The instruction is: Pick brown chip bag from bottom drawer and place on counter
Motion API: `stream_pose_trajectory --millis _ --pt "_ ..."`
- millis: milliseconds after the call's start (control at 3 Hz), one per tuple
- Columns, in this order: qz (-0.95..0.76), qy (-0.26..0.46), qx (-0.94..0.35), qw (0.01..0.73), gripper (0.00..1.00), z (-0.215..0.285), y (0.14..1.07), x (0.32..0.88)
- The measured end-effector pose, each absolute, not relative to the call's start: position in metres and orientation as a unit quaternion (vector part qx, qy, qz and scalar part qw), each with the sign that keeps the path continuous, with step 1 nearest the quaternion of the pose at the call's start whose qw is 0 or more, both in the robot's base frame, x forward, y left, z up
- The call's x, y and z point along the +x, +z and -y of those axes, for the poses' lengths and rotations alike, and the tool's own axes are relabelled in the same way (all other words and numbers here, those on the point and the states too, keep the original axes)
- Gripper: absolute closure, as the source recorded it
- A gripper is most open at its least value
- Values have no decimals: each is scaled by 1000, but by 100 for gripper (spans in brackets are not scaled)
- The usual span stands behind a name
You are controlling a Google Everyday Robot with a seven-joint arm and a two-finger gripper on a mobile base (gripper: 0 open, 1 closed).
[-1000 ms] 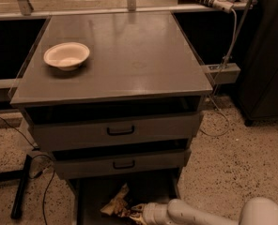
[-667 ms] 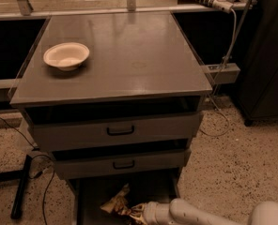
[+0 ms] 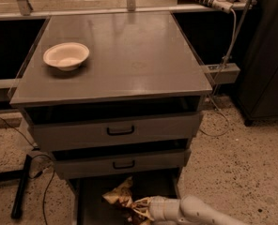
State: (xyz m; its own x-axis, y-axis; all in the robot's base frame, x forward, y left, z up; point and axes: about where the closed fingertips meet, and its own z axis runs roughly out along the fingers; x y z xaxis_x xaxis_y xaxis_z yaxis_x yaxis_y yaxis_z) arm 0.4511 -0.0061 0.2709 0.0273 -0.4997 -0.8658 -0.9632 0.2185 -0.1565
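The brown chip bag [image 3: 119,195] is being lifted, crumpled, from the open bottom drawer [image 3: 89,205], at the lower edge of the camera view. My gripper [image 3: 140,208] reaches in from the lower right on its white arm [image 3: 186,211] and is right against the bag's right side, pale and partly merged with the bag. The counter [image 3: 129,55] is the grey cabinet top above.
A white bowl [image 3: 66,56] sits on the counter's left side. Two shallower drawers with black handles [image 3: 120,131] stick out above the bottom drawer. Cables and a black bar [image 3: 21,186] lie on the floor at left. A dark cabinet [image 3: 270,55] stands at right.
The arm's rounded rear part has dropped out of view at the lower right. The gripper and the bag have moved up.
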Motion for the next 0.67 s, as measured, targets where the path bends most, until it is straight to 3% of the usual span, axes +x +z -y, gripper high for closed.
stream_pose_trajectory --millis 667 --pt "-625 184 -589 478 100 68 400 424"
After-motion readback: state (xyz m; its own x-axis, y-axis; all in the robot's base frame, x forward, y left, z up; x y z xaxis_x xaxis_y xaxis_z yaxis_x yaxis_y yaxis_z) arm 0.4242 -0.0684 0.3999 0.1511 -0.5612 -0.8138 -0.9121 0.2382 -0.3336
